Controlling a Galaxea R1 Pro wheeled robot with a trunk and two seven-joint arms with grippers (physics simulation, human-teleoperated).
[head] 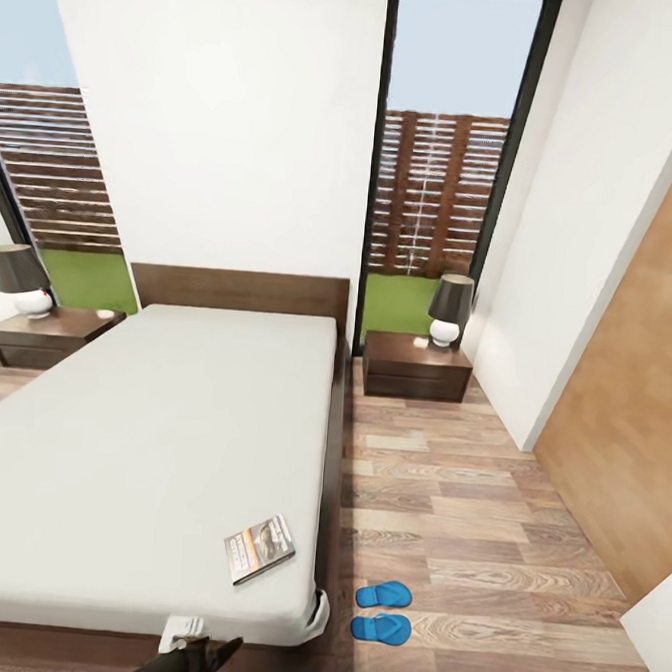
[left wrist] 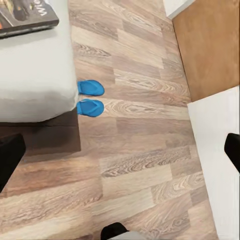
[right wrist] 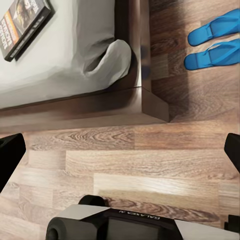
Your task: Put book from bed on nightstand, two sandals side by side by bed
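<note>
Both tools stood wide apart and held nothing: the left tool (left wrist: 120, 150) showed its dark fingertips at the two edges of its wrist view over bare wooden floor (left wrist: 150, 175), and the right tool (right wrist: 120, 150) did the same above the floor by the bed's foot corner.

Judging by how things lay, half the task looked done and half did not. The book (head: 259, 548) lay flat on the bed (head: 148, 443), near the foot corner on the sandals' side, so it had yet to reach a nightstand (head: 416, 366); another nightstand (head: 45, 336) stood at the far side of the bed, each carrying a lamp (head: 448, 309). The two sandals (head: 383, 612) already lay side by side on the floor, just beside the bed.

On the book's cover only fragments of white lettering showed, too blurred to read. Mirrored lettering on the robot's body seemed to read "GALAXEA".
</note>
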